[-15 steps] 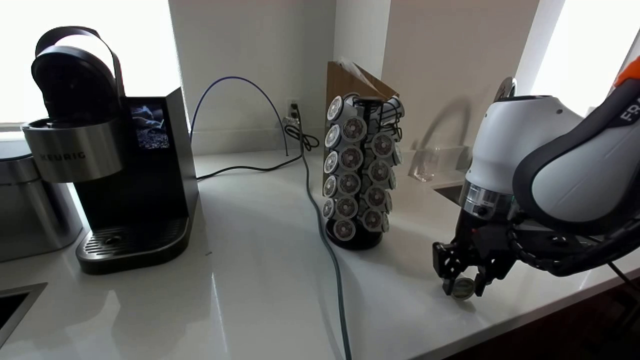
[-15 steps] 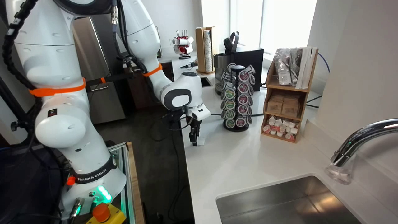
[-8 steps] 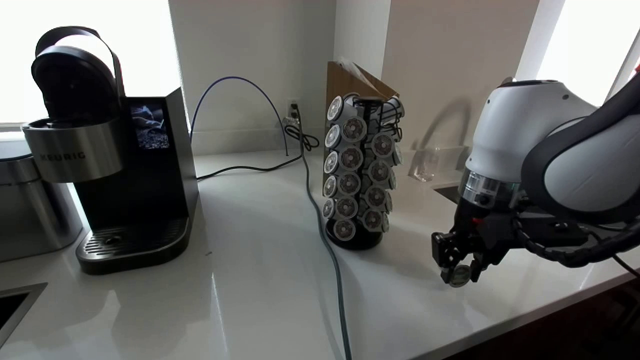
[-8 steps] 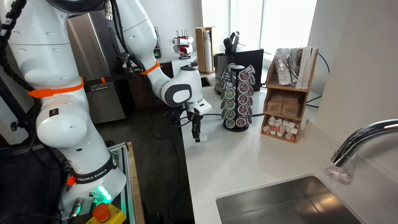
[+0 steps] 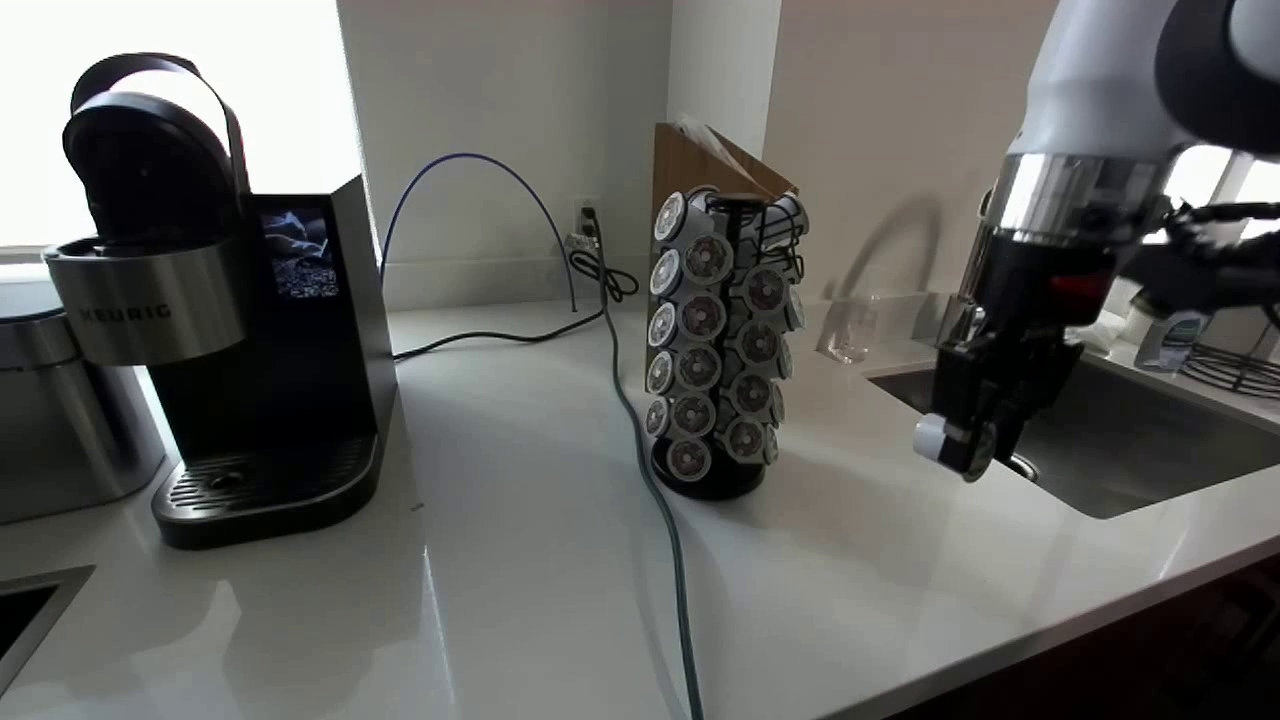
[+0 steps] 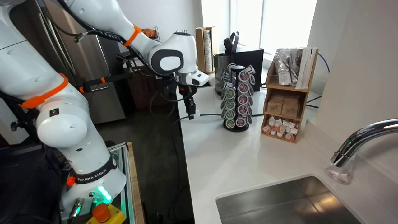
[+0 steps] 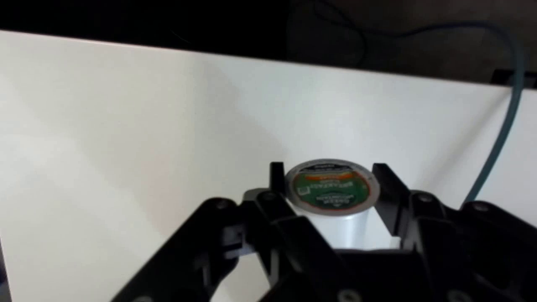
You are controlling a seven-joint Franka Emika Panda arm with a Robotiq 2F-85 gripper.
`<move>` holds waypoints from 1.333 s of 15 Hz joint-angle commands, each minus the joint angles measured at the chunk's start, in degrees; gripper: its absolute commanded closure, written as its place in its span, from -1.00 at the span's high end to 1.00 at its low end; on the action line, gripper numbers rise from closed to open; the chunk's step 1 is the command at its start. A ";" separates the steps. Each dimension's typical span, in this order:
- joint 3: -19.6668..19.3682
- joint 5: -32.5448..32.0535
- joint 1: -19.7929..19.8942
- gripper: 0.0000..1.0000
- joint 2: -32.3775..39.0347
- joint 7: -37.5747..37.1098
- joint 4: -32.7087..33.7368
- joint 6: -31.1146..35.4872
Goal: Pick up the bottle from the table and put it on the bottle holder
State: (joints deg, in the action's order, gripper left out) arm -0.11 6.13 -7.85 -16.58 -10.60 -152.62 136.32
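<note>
Bottle (image 7: 331, 191), i.e. small white plastic coffee pod w/ silver rim & printed green lid: pinched btwn tips of black two-finger gripper (image 7: 328, 184), w/ lid visible in wrist view. Hangs over glossy white countertop (image 5: 540, 520), tipped approx. sideways, apart from bottle holder (image 5: 715, 484), i.e. tall dark cylindrical rack w/ columns of round silvery-rimmed pod faces, upright in both exterior views. Also on countertop: black-&-silver coffee machine (image 5: 260, 330) w/ top flipped up, plus grey-green cable (image 7: 503, 132) running nr rack base.

White bottle (image 7: 335, 203) with green-and-orange lettered face, black end effector (image 7: 329, 182) and teal cord (image 7: 507, 121)
</note>
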 commanded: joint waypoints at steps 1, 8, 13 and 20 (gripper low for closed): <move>-3.11 3.53 1.45 -0.43 -8.90 12.66 2.69 -15.98; -3.18 2.60 3.61 0.07 -11.62 13.92 5.27 -20.03; -5.27 -9.03 6.47 -0.43 -6.20 25.25 14.48 -27.90; -4.60 -15.29 6.73 -0.43 7.20 34.21 27.13 -22.92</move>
State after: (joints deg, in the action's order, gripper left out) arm -6.05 -8.04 -0.40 -16.64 22.39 -130.51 111.07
